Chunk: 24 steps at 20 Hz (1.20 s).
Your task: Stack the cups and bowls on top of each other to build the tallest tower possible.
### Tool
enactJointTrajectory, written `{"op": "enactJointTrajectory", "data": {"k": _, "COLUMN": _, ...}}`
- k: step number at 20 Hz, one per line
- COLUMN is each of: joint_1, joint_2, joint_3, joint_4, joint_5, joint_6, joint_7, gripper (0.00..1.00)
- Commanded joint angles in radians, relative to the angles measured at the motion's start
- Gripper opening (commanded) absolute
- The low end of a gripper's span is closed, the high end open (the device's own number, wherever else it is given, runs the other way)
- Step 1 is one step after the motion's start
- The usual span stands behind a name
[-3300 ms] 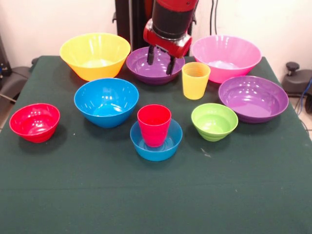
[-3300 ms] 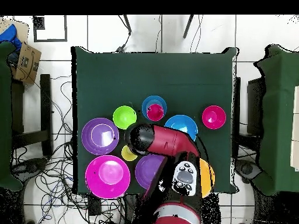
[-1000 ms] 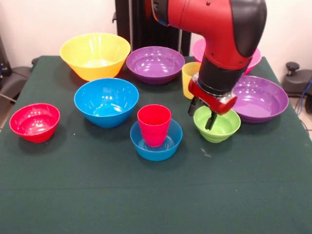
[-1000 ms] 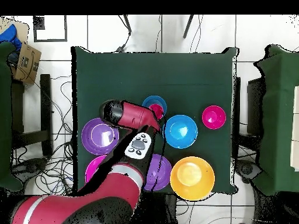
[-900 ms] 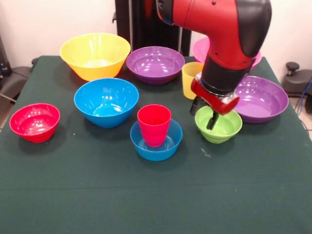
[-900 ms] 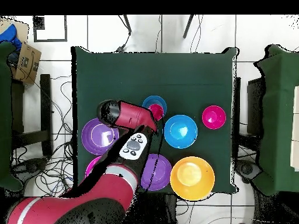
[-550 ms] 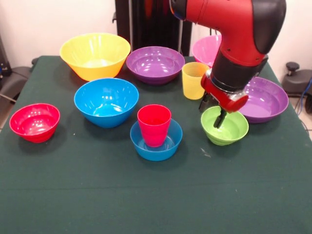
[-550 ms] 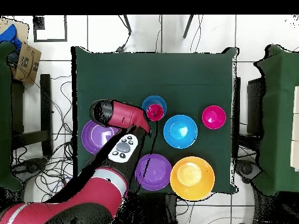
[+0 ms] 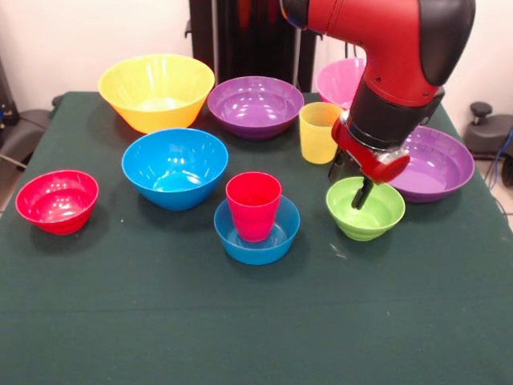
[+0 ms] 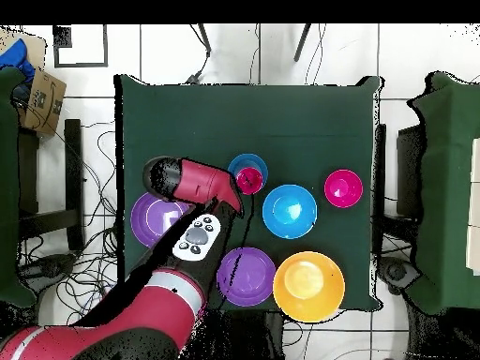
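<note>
Front view: gripper (image 9: 350,182), fingers apart, straddles green bowl's (image 9: 365,211) ten-o'clock rim; likely next clamp, lift onto red cup (image 9: 253,205).

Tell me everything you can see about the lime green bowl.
The lime green bowl is a small, glossy, round plastic bowl, upright and empty, on the dark green tablecloth just in front of a purple bowl and to the picture's right of the red cup in the front view. The gripper hangs over its far rim, one finger dipping inside, another outside; contact is unclear. The overhead view hides it under the arm.
</note>
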Motion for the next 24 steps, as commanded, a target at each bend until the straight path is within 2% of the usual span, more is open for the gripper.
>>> {"op": "enactJointTrajectory", "data": {"k": 1, "joint_1": -0.028, "joint_2": 0.048, "joint_3": 0.083, "joint_4": -0.049, "joint_5": -0.004, "joint_6": 0.022, "joint_7": 0.125, "gripper": 1.00}}
{"op": "enactJointTrajectory", "data": {"k": 8, "joint_1": -0.044, "joint_2": 0.078, "joint_3": 0.101, "joint_4": -0.050, "joint_5": -0.007, "joint_6": -0.003, "joint_7": 0.107, "gripper": 1.00}}
{"op": "enactJointTrajectory", "data": {"k": 12, "joint_1": -0.040, "joint_2": 0.107, "joint_3": 0.083, "joint_4": -0.063, "joint_5": -0.016, "joint_6": -0.009, "joint_7": 0.113, "gripper": 1.00}}
{"op": "enactJointTrajectory", "data": {"k": 24, "joint_1": -0.070, "joint_2": 0.097, "joint_3": 0.138, "joint_4": -0.042, "joint_5": 0.003, "joint_6": -0.050, "joint_7": 0.082, "gripper": 1.00}}
